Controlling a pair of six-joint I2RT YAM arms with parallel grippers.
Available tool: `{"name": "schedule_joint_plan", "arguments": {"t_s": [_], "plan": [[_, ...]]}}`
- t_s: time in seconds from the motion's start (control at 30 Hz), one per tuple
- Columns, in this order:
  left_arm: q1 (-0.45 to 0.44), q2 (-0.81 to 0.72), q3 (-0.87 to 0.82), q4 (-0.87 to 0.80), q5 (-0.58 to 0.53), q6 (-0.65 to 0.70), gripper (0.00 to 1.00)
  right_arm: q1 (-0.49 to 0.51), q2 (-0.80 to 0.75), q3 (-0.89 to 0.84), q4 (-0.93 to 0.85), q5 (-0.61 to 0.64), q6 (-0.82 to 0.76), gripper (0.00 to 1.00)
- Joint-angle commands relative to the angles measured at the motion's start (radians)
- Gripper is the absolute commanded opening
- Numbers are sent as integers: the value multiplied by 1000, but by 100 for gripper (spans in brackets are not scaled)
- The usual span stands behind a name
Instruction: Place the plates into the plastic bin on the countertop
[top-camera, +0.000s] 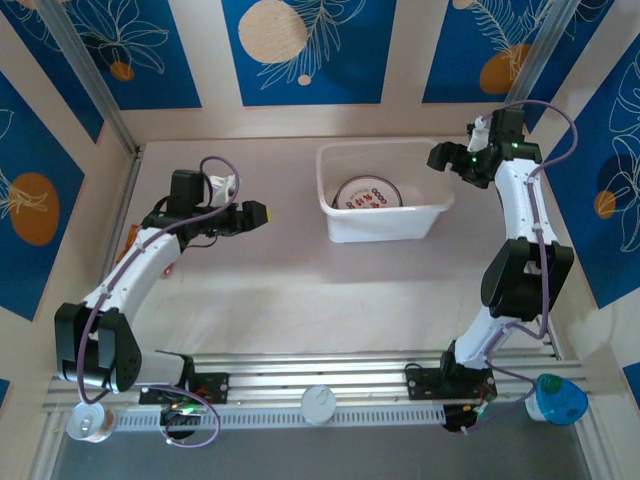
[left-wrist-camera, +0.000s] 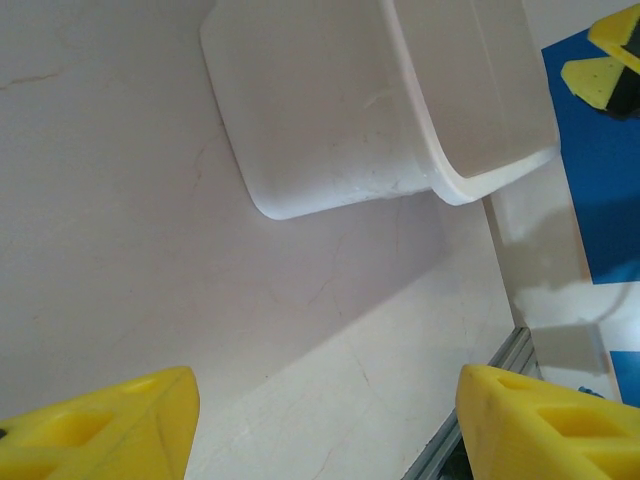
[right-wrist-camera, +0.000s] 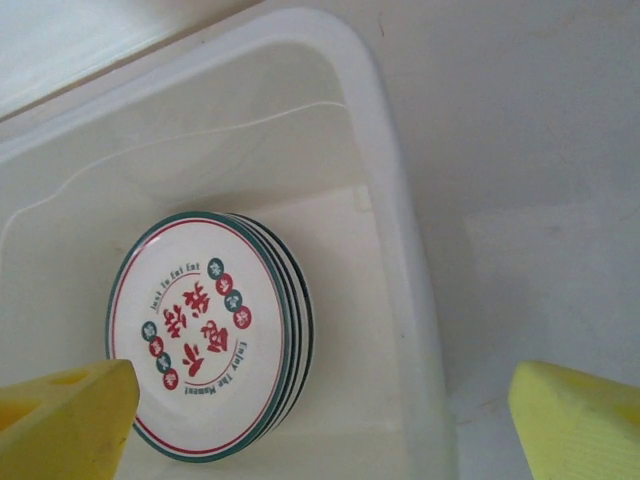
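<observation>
Top external: beige countertop (top-camera: 280, 290), cream walls (top-camera: 210, 60) with blue panels (top-camera: 350, 80), metal rail (top-camera: 300, 375)

The plastic bin (top-camera: 385, 226) sits on the countertop (top-camera: 300, 295) toward 1 o'clock from its middle, long side running across. Inside it, near the centre, lie the plates (top-camera: 366, 193). The top one is white with a dark rim and red print, and how many lie beneath cannot be told. The left gripper (top-camera: 264, 213), yellow-tipped, hangs over bare counter at the bin's 9 o'clock, apart from it. The right gripper (top-camera: 447, 157) hovers just beside the bin's rim at 2 o'clock — its jaws wide open.
</observation>
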Motion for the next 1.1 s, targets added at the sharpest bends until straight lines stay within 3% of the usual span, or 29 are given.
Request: {"name": "schedule_joint_plan", "arguments": {"t_s": [0.0, 0.27, 0.7, 1.07], "plan": [[-7, -26, -16, 15, -3, -8, 67, 15, 44, 0, 18, -37, -43, 95], [-7, -45, -28, 23, -18, -15, 67, 56, 121, 30, -4, -102, -57, 92], [-9, -81, -46, 32, -42, -19, 68, 225, 163, 95, 48, -187, -128, 90], [-7, -138, -84, 11, -130, 14, 69, 309, 199, 167, 36, -146, -76, 92]]}}
